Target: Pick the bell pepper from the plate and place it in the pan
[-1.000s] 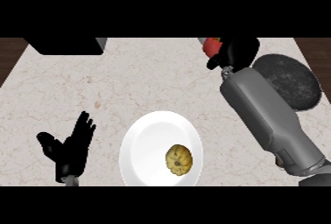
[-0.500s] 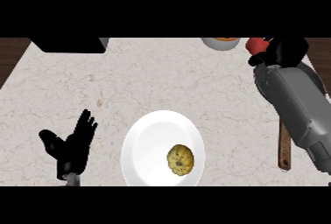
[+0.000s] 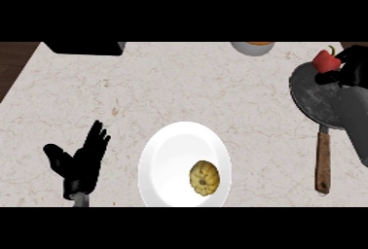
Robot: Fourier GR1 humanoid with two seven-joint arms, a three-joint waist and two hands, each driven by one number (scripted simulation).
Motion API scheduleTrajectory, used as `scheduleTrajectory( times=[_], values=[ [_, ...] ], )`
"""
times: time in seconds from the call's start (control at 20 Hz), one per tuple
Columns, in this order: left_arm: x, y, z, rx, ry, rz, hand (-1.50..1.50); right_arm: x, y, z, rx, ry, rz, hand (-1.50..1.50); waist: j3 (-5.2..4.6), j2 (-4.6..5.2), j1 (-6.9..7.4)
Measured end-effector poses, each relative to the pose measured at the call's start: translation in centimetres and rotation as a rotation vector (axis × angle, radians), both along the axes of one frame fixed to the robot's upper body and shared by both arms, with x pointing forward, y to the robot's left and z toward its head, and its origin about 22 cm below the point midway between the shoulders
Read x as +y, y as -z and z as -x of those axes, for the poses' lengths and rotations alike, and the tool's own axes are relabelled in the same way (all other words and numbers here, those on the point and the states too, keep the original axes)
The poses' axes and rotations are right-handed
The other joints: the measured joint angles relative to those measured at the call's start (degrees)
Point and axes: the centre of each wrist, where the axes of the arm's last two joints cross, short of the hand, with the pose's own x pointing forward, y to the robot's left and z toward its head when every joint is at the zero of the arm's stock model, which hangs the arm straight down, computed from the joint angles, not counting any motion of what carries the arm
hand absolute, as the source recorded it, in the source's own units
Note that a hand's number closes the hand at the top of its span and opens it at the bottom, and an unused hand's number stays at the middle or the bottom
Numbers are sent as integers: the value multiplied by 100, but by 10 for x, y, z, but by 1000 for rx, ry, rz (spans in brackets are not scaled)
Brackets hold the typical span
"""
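Holding the red bell pepper (image 3: 326, 60) in curled fingers, right hand (image 3: 351, 69) sits at the pan's (image 3: 310, 97) far rim. Advice: move inward over the pan's middle, lower, then release. Left hand (image 3: 78, 163) rests open beside the white plate (image 3: 169, 160).

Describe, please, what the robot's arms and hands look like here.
Both hands are black, with slim fingers and a thumb. The left hand ends in a short grey wrist stub at the lower edge. The right hand sits on a smooth, rounded grey forearm. No cables or markings show.
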Motion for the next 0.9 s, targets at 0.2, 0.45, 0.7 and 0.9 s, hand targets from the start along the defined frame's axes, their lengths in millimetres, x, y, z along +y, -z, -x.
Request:
scheduleTrajectory(
  times=[0.2, 0.45, 0.7, 0.9],
  values=[
    [-5, 4, -3, -7, 18, -2, 0, -35, 11, 16, 51, 68, 12, -150, 3, 63, 81],
    [-10, 0, -7, -15, 41, 2, 0, -59, 20, 29, 168, 77, -70, -150, 21, 105, 171],
    [-10, 0, -9, -20, 45, 1, 0, -68, 25, 36, 108, 35, -95, -150, 35, 122, 201],
    [-7, -4, -12, -20, 30, 1, 0, -62, 10, 27, -57, -28, -203, -150, 51, 90, 154]
  ],
)
